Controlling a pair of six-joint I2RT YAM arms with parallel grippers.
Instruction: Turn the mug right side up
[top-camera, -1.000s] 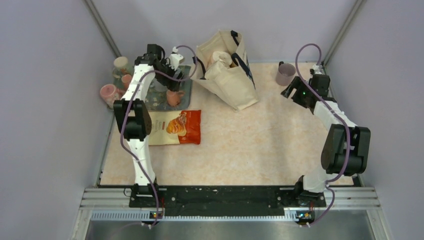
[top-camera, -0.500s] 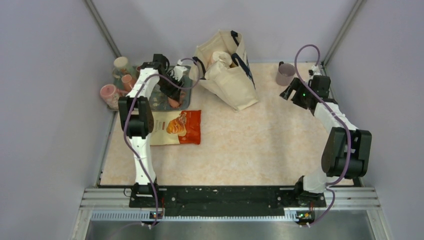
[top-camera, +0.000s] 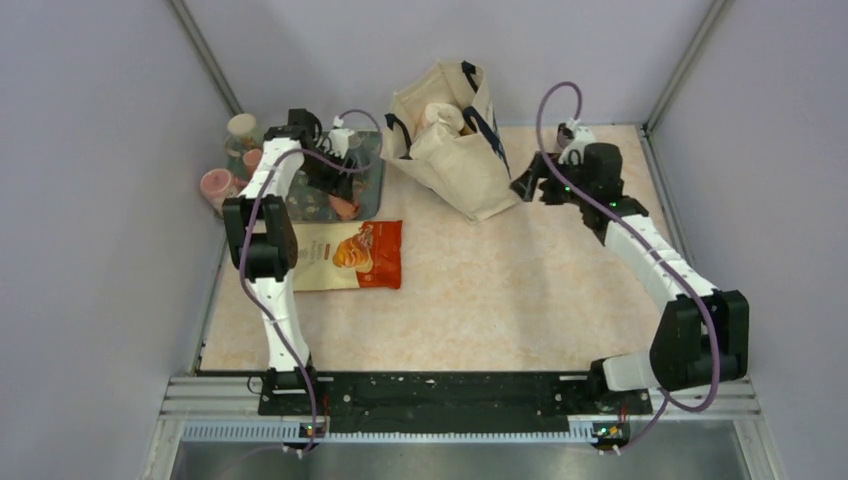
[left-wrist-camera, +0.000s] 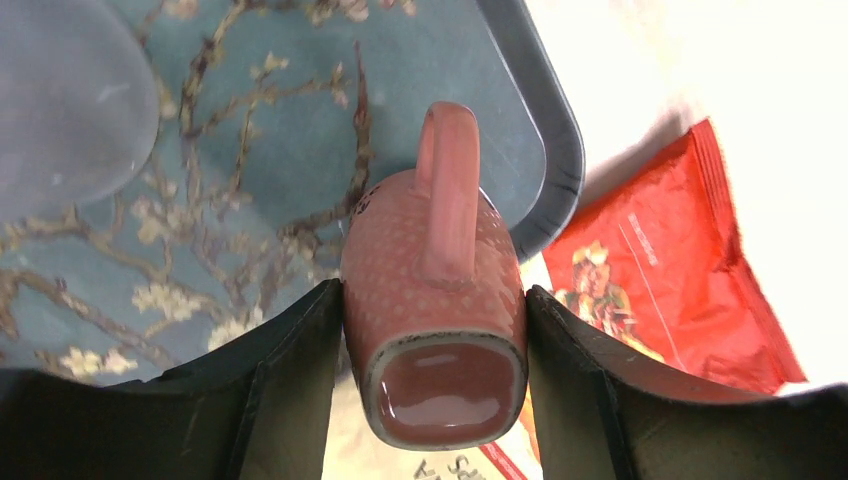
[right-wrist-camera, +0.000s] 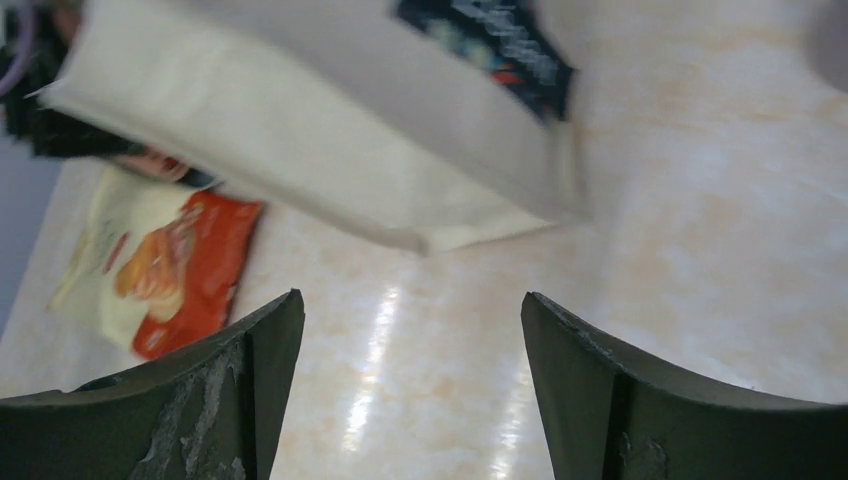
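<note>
A salmon-pink dotted mug (left-wrist-camera: 435, 290) is clamped between my left gripper's (left-wrist-camera: 432, 385) fingers. It lies tilted, its glazed base toward the wrist camera and its handle (left-wrist-camera: 447, 190) on top. It hangs over the near right corner of a blue blossom-patterned tray (left-wrist-camera: 300, 100). In the top view the mug (top-camera: 345, 206) shows just below the left gripper (top-camera: 338, 192) at the tray (top-camera: 368, 165). My right gripper (top-camera: 528, 186) is open and empty above the bare table, just right of the tote bag; its fingers (right-wrist-camera: 250, 390) stand wide apart.
A cream tote bag (top-camera: 455, 140) stands at the back centre, also in the right wrist view (right-wrist-camera: 300, 110). A red and cream snack packet (top-camera: 350, 255) lies in front of the tray. Three cups (top-camera: 215, 185) stand left of the tray. A grey dish (left-wrist-camera: 70, 100) sits on the tray.
My right arm has swung left from the back right corner toward the tote bag, and now covers the purple mug there. My left gripper has shifted slightly over the tray and closed on the pink mug.
</note>
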